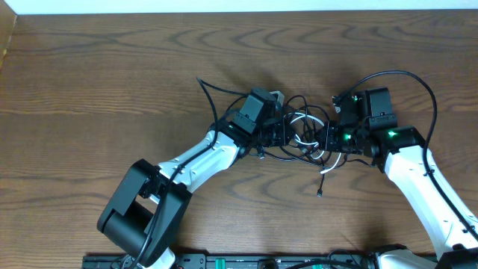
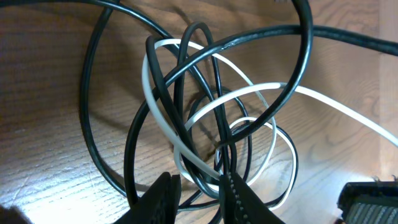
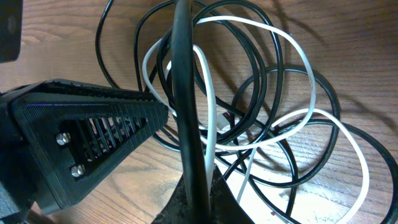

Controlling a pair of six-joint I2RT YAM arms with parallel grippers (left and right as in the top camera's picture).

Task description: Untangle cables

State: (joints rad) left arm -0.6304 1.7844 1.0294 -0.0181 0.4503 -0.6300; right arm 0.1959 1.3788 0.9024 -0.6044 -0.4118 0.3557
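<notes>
Overhead, the cables [image 1: 302,134] lie in one knotted heap of black loops and a white cord on the wooden table [image 1: 112,75], and this heap serves as the landmark. The left gripper [image 1: 278,136] reaches into the heap's left edge; the right gripper [image 1: 328,140] meets its right edge. The left arm's own black wire runs back along that arm, and a loose plug end [image 1: 320,194] trails out on the near side. A thicker black wire [image 1: 407,82] arcs over the right arm, beyond the heap.

In the left wrist view, the heap fills the frame: the white cable [image 2: 186,155] coils among the black loops [image 2: 217,112]. The left gripper [image 2: 200,190] has its two black fingers [image 2: 163,199] drawn close with a narrow gap, several strands passing between them; whether they pinch those strands I cannot tell.

In the right wrist view, the right gripper [image 3: 198,196] is closed tight on a white cable [image 3: 185,81], above the heap. The left gripper's ribbed finger [image 3: 87,137] points into the heap from the left
</notes>
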